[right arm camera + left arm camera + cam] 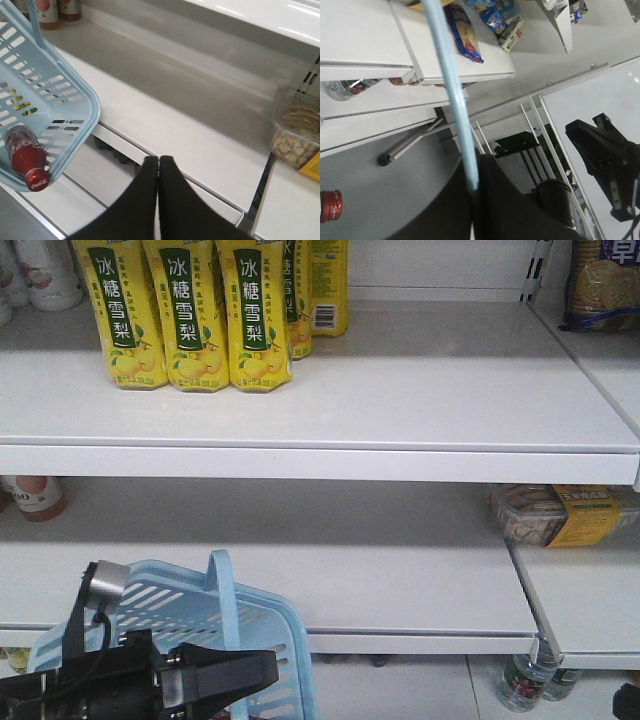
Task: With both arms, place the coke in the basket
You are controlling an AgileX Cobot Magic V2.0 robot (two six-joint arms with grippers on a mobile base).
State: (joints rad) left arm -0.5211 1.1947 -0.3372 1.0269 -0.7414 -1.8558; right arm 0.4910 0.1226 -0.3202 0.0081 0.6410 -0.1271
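Observation:
The light blue basket (180,620) hangs tilted at the lower left, in front of the lower shelf. My left gripper (232,678) is shut on its thin loop handle (451,100), which runs up between the two black fingers in the left wrist view. The coke (24,156) lies on its side inside the basket (60,100), red cap toward the low corner. My right gripper (158,161) is shut and holds nothing. It hovers in front of the shelves, to the right of the basket and apart from it.
Yellow drink cartons (190,320) stand on the upper shelf (400,400). A clear box of biscuits (560,515) lies at the right of the lower shelf (380,570). Bottles (525,680) stand below the shelves. Snack packets (462,32) lie on a shelf.

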